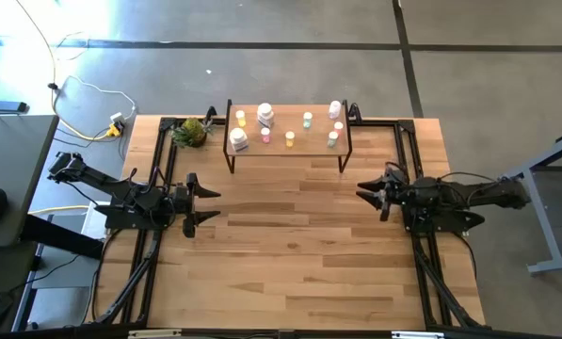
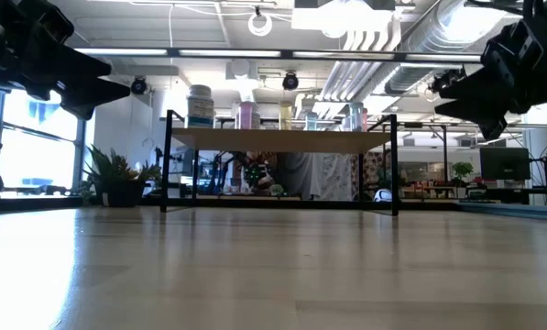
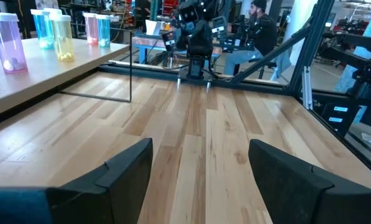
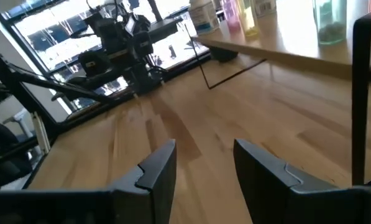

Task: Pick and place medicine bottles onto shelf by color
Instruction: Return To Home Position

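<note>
Several small medicine bottles (image 1: 288,128), white, pink, yellow and greenish, stand upright on the shelf (image 1: 290,141), a light-wood board on thin dark legs at the table's far middle. They also show in the low view (image 2: 247,115) and in the left wrist view (image 3: 61,36). My left gripper (image 1: 208,204) hovers open and empty at the table's left, its fingers pointing right. My right gripper (image 1: 368,196) hovers open and empty at the table's right, its fingers pointing left. Both are clear of the shelf.
A green leafy plant-like object (image 1: 192,132) sits at the shelf's left end. Dark metal frame rails (image 1: 158,169) run along the table's left and right sides. A bare stretch of wooden tabletop (image 1: 290,245) lies between the grippers and toward the near edge.
</note>
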You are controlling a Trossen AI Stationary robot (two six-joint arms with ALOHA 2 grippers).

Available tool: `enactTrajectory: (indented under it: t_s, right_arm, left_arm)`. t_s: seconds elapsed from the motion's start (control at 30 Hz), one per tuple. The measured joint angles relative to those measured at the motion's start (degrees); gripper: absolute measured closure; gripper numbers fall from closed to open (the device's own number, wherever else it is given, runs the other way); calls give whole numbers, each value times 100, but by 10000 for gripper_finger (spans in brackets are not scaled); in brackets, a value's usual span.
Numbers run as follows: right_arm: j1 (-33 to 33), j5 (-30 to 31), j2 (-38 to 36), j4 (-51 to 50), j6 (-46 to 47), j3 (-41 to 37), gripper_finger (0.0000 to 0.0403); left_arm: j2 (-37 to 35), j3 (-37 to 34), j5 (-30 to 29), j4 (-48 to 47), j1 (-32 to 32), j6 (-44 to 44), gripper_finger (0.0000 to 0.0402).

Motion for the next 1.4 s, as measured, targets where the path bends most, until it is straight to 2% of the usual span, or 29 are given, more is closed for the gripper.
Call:
enactTrajectory:
  t_s: [0.2,0.47,1.4]
  right_arm:
    - [17,76,-20,-9,127,0,251]
    - [7,17,18,-27,-475,5,251]
    - [7,15,18,-37,-452,5,251]
  left_arm:
    - [0,3,0,0,-2,0,147]
    - [0,3,0,0,-2,0,147]
    - [0,3,2,0,-2,0,147]
